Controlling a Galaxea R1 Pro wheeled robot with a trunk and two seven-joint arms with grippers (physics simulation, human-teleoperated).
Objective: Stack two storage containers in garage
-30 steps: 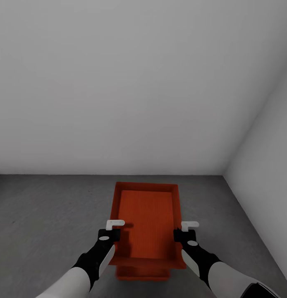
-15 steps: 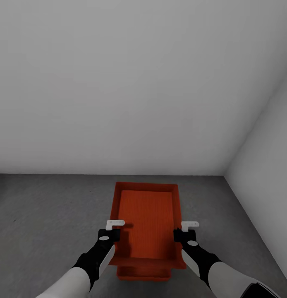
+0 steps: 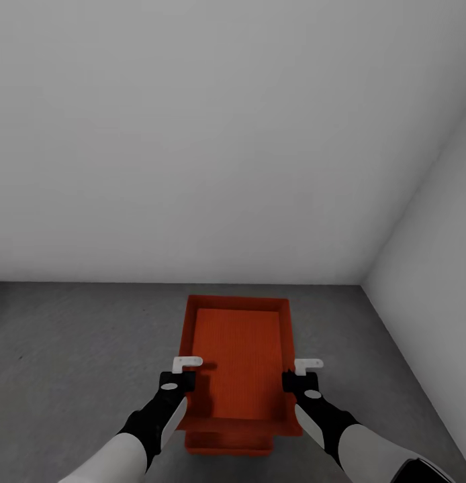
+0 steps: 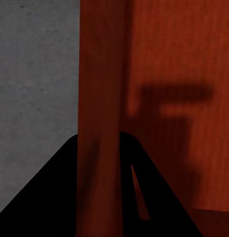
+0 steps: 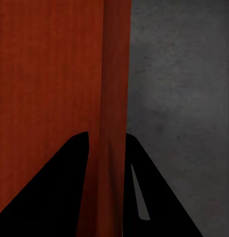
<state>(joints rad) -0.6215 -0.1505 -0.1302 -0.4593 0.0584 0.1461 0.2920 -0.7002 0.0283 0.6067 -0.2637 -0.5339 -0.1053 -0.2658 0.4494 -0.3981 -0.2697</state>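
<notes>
Grey concrete floor (image 3: 78, 349); lower container (image 3: 226, 443) on it, btm of stack.

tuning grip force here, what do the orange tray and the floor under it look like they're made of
The upper container, held by the left end effector and right end effector: probably matte moulded plastic, given its even orange-red colour and fine ribbed base. The lower container looks alike. The floor: likely rough concrete, mottled dark grey and dull.

White forearms, black wrists with grey oval marks, white jaws.
</notes>
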